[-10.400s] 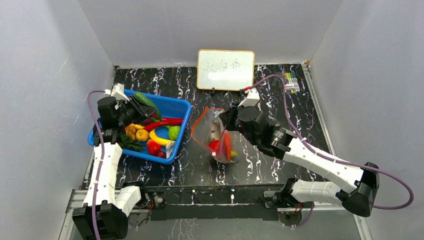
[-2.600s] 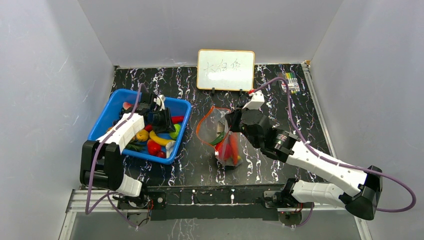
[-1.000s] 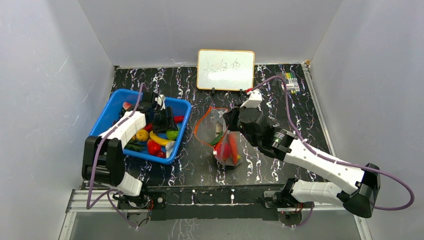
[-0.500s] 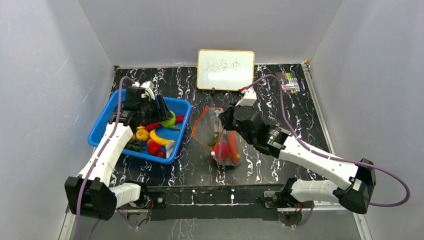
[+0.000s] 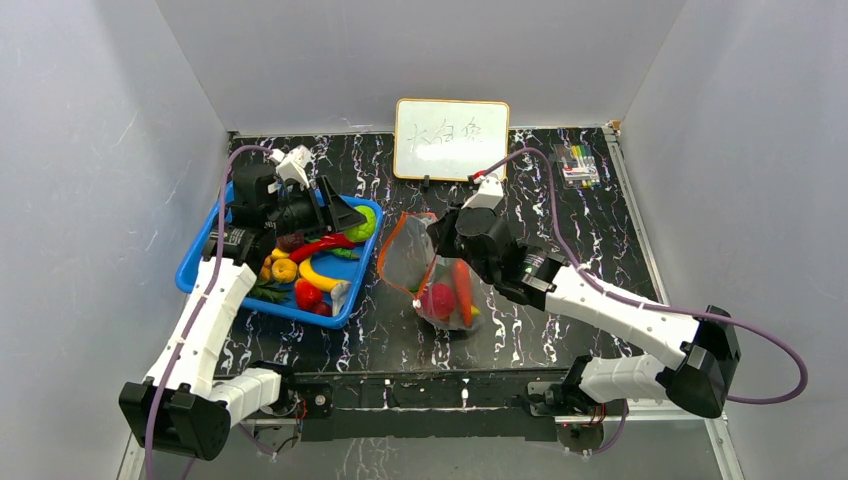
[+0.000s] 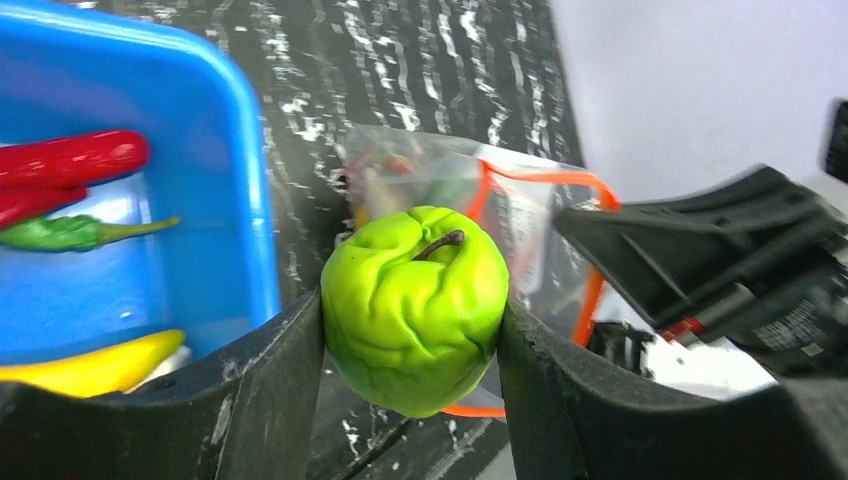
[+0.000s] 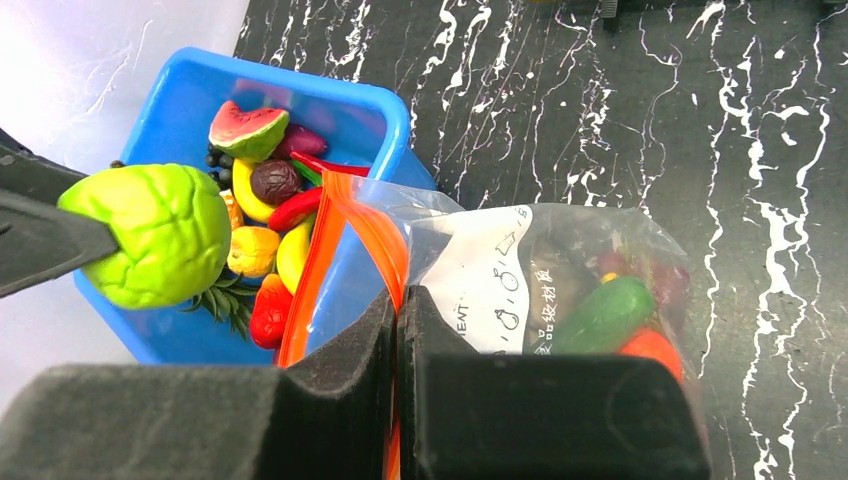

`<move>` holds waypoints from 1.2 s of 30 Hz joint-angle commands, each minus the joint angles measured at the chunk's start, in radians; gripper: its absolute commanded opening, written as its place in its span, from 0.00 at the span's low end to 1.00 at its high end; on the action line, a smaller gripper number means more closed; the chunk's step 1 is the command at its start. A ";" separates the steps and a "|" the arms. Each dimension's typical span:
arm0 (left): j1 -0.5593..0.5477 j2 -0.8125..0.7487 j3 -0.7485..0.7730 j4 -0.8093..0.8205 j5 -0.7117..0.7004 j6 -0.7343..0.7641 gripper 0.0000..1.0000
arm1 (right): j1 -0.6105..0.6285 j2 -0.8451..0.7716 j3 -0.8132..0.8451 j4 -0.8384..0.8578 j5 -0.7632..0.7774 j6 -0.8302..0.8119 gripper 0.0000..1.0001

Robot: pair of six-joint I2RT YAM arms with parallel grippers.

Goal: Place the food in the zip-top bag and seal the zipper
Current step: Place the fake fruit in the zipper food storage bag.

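Left wrist view: the left tool [image 6: 410, 395] pinches the green round fruit [image 6: 415, 310] across its widest middle, fingers part-spread around it. The fruit hangs in the air just left of the zip-top bag [image 7: 560, 260]. The right tool [image 7: 398, 330] is pressed together on the bag's rim at the zipper [image 7: 375, 235], holding the mouth up and open. Several pieces already lie inside the bag. More food waits in the blue basket [image 7: 200, 75], to the bag's left on the bench [image 7: 780, 150].

The fruit looks light, hollow and lumpy, so it could slip; a grip at the girth suits it. The bag is thin and limp, best held by its stiffer strip.
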 commanded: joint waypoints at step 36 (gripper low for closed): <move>-0.230 0.039 -0.077 0.180 0.112 -0.098 0.71 | 0.001 -0.025 0.055 0.116 -0.086 0.057 0.00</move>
